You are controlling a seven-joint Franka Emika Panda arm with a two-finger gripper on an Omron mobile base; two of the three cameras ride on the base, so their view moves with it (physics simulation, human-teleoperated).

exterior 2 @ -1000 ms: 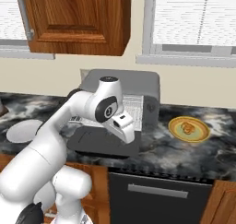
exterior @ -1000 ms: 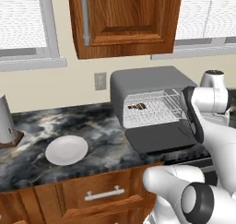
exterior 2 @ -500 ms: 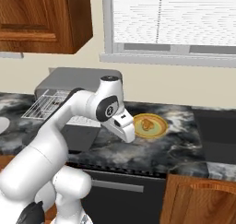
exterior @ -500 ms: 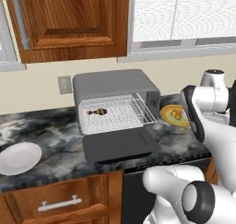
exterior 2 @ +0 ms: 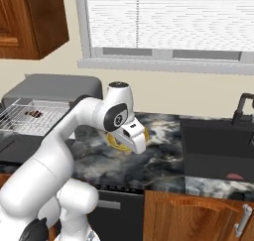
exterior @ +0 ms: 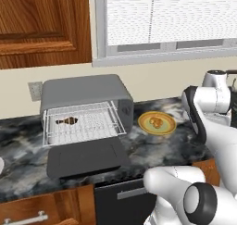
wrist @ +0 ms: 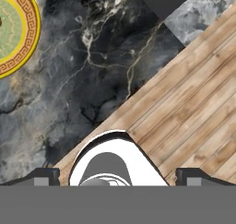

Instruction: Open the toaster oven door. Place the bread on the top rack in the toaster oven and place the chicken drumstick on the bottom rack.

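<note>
A blinded window (exterior: 166, 15) is set in the cream wall (exterior: 176, 83), upper right; a wooden cabinet (exterior: 41, 25) is hung upper left above the dark marbled worktop (exterior: 152, 147).

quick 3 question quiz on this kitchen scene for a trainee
1. True or false: the toaster oven door hangs open, lying flat in front of the toaster oven.
2. Which food already lies on a rack inside the oven? A) the bread B) the chicken drumstick C) neither
3. Fill in: the bread sits on a round ____ on the counter, to the right of the oven.

Key
1. True.
2. B: the chicken drumstick lies on a wire rack; which of the two racks is hard to tell.
3. Plate: the yellow plate with a patterned rim.
</note>
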